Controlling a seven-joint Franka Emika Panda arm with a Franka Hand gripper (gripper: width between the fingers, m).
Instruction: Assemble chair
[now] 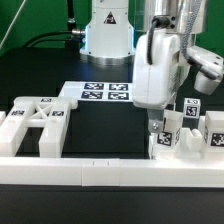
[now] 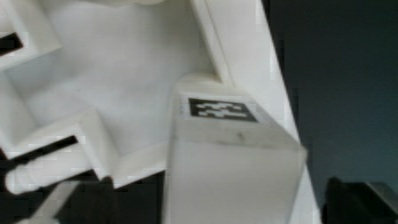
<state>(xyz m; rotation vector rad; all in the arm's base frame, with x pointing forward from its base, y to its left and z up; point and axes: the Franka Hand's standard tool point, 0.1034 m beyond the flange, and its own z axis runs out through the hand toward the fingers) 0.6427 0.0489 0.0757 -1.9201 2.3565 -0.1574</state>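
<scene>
My gripper (image 1: 155, 123) hangs low over the chair parts at the exterior view's right. In the wrist view it (image 2: 210, 208) is open, and a long white peg (image 2: 231, 165) with a square tag lies between the fingers (image 2: 361, 203) with a gap on each side. A larger notched white block (image 2: 107, 90) lies just beyond the peg. In the exterior view, tagged white parts (image 1: 172, 138) stand under and beside the gripper. The X-braced frame (image 1: 35, 122) lies at the exterior view's left, far from the gripper.
The marker board (image 1: 105, 93) lies at the back centre, in front of the arm's base (image 1: 108, 40). Long white border rails (image 1: 100, 172) run along the front. More tagged white pieces (image 1: 213, 130) stand at the far right.
</scene>
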